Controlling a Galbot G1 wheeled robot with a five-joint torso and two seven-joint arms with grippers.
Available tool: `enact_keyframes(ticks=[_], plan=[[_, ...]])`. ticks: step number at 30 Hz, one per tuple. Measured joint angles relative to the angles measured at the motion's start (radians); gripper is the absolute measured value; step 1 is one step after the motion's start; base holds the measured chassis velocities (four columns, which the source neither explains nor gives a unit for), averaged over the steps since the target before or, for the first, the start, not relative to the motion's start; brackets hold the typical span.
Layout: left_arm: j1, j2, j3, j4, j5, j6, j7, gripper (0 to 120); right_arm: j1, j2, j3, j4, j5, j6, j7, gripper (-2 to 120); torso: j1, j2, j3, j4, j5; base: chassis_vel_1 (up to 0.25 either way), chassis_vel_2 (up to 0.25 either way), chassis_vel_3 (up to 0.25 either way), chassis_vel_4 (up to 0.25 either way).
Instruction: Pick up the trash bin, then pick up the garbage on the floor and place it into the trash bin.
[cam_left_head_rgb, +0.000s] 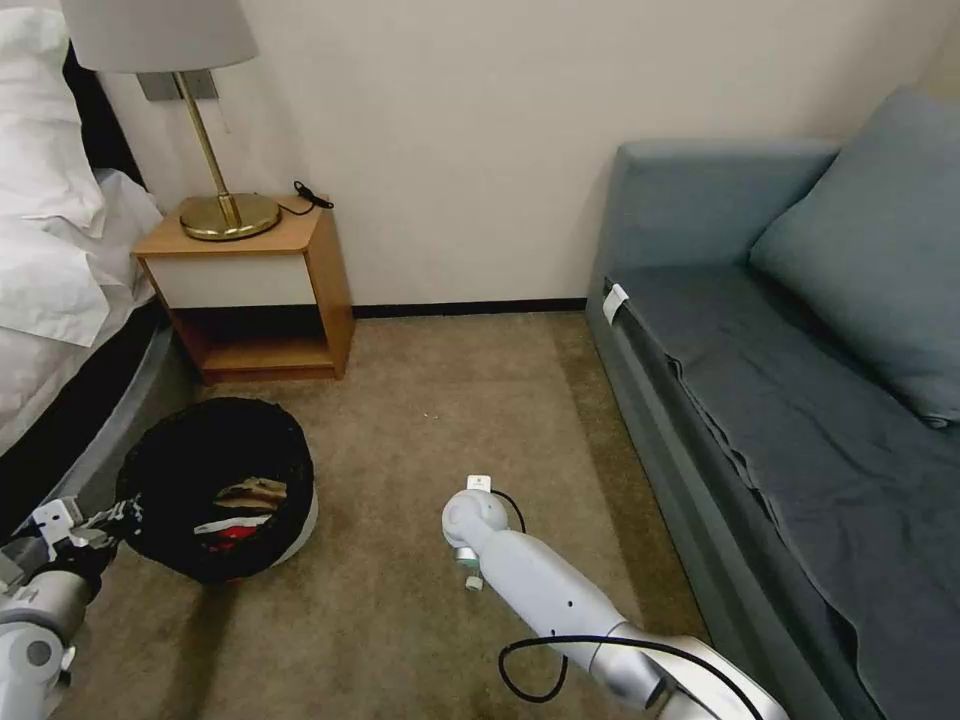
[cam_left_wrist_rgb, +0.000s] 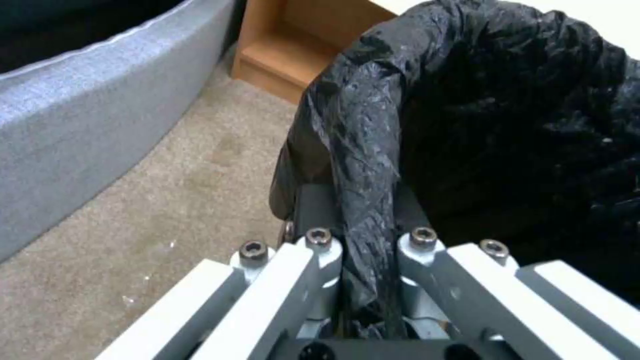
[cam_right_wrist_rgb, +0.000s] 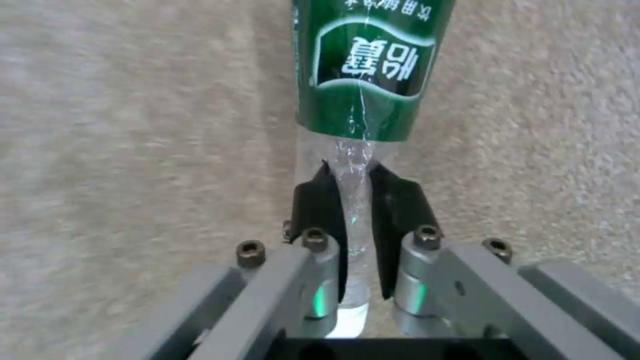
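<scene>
In the head view the right pincer is hidden under its own wrist (cam_left_head_rgb: 478, 520), so only the capped end of the clear bottle (cam_right_wrist_rgb: 363, 75) it pinches can be seen there; in the right wrist view that bottle's far end is cut off by the picture's edge. The trash bin (cam_left_head_rgb: 215, 487) holds brown and red-and-white scraps too small to name. The bin's black liner (cam_left_wrist_rgb: 373, 165) hides the left pincer (cam_left_wrist_rgb: 365, 210) pads' contact faces. The lamp (cam_left_head_rgb: 165, 40) and bed (cam_left_head_rgb: 50, 220) run off the picture.

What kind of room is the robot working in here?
Most likely a hotel bedroom: a bed with white linen, a wooden nightstand carrying a brass lamp, and a blue-grey sofa on carpet.
</scene>
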Motion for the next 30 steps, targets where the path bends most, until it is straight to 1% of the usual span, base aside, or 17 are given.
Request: enact_keyframes(ticks=[3,5,6,8,9,11,15,16,19,25,26,29,30], plan=[[-0.004,-0.001,0.010,-0.006,0.005,0.004,-0.002,4,0.012,-0.002,-0.014,0.063,0.025,0.002,0.013,7,0.000,0.000,0.000,0.0000,0.0001,0.000,0.000,0.000,0.000],[-0.006,-0.001,0.016,-0.011,0.007,0.007,-0.003,4,0.022,-0.029,-0.028,0.121,0.043,0.005,0.019,7,0.000,0.000,0.000,0.0004,0.0002,0.000,0.000,0.000,0.000],[-0.006,-0.001,0.016,-0.011,0.007,0.007,-0.003,4,0.022,-0.029,-0.028,0.121,0.043,0.005,0.019,7,0.000,0.000,0.000,0.0004,0.0002,0.000,0.000,0.000,0.000],[-0.008,-0.001,0.021,-0.015,0.008,0.009,-0.005,4,0.028,-0.060,-0.036,0.166,0.051,0.008,0.026,7,0.000,0.000,0.000,0.0000,0.0001,0.000,0.000,0.000,0.000],[-0.011,-0.001,0.026,-0.018,0.009,0.013,-0.006,4,0.036,-0.094,-0.043,0.220,0.058,0.012,0.037,7,0.000,0.000,0.000,-0.0003,0.0001,0.000,0.000,0.000,0.000],[-0.012,-0.001,0.028,-0.019,0.010,0.014,-0.007,4,0.041,-0.108,-0.045,0.242,0.058,0.014,0.042,7,0.000,0.000,0.000,-0.0003,0.0001,0.000,0.000,0.000,0.000],[-0.012,-0.004,0.039,-0.031,0.011,0.020,-0.009,4,0.071,-0.177,-0.044,0.352,0.055,0.026,0.058,7,0.000,0.000,0.000,-0.0002,0.0002,0.000,0.000,0.000,0.000],[-0.012,-0.004,0.039,-0.031,0.011,0.020,-0.009,4,0.071,-0.177,-0.044,0.352,0.055,0.026,0.058,7,0.000,0.000,0.000,-0.0002,0.0002,0.000,0.000,0.000,0.000],[-0.011,-0.008,0.048,-0.039,0.014,0.023,-0.011,4,0.095,-0.208,-0.035,0.419,0.053,0.035,0.057,7,0.000,0.000,0.000,-0.0001,0.0003,0.000,0.000,0.000,0.000],[-0.013,-0.016,0.064,-0.048,0.021,0.030,-0.016,4,0.160,-0.245,-0.035,0.537,0.031,0.072,0.022,7,0.000,0.000,0.000,-0.0001,0.0001,0.000,0.000,0.000,0.000],[-0.013,-0.016,0.064,-0.048,0.021,0.030,-0.016,4,0.160,-0.245,-0.035,0.537,0.031,0.072,0.022,7,0.000,0.000,0.000,-0.0001,0.0001,0.000,0.000,0.000,0.000],[-0.013,-0.022,0.070,-0.051,0.023,0.035,-0.017,4,0.214,-0.258,-0.048,0.616,0.009,0.108,-0.027,7,0.000,0.000,0.000,0.0000,0.0001,0.000,0.000,0.000,0.000],[-0.013,-0.022,0.070,-0.051,0.023,0.035,-0.017,4,0.214,-0.258,-0.048,0.616,0.009,0.108,-0.027,7,0.000,0.000,0.000,0.0000,0.0001,0.000,0.000,0.000,0.000]])
